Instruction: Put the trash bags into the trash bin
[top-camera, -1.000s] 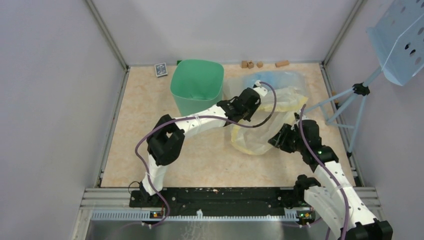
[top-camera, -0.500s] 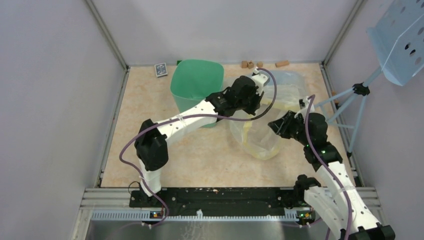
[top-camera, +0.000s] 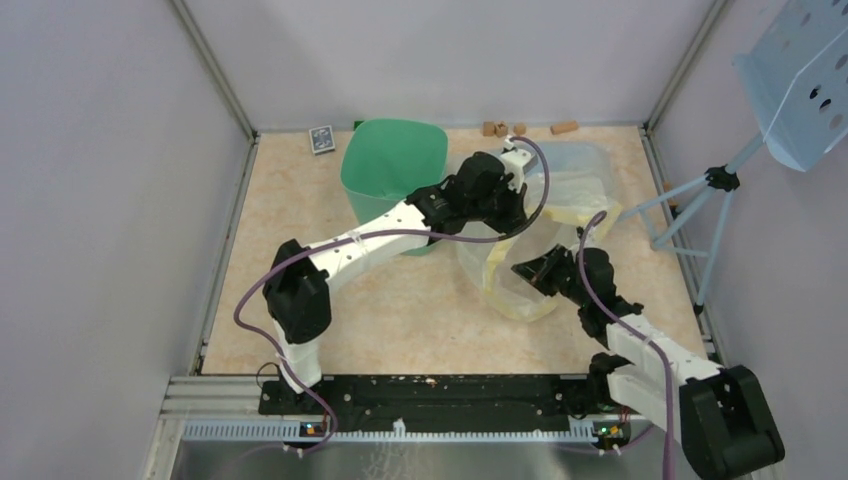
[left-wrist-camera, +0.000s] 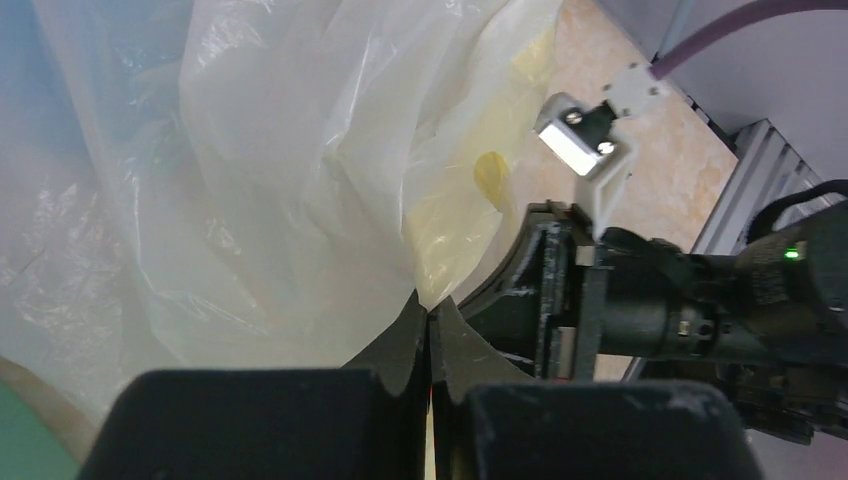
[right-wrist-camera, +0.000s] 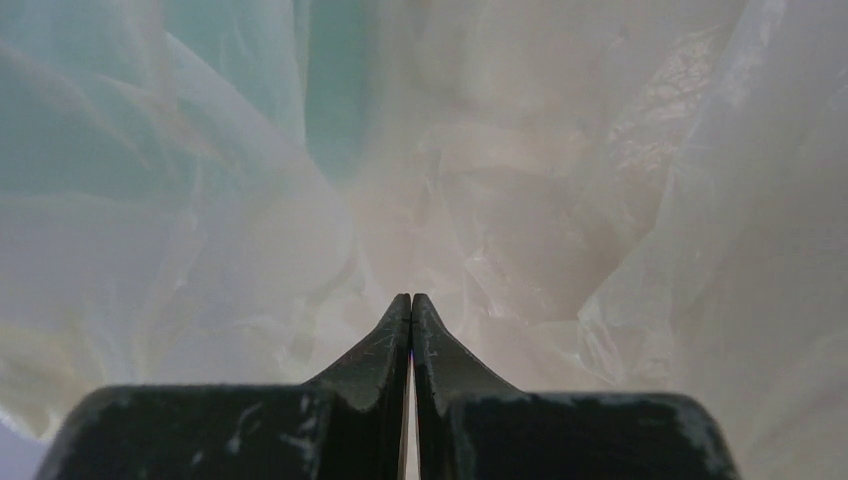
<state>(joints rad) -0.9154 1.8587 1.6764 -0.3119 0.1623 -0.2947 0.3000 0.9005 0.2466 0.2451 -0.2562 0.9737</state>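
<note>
Clear bag (top-camera: 575, 160) isn't in the bin (top-camera: 392, 170) yet. It sits on the desk (top-camera: 290, 240), upper centre-right of the top view, just right of the bin. Your left jaws are pressed together, seemingly pinching a clear-bag fold. Right jaws are pressed together too, with film at the tips; can't tell if any is caught. Step looks like opening the bag's mouth. Next you likely need a right-hand grip on the bag's yellow rim, then lift it leftward over the bin rim.
</note>
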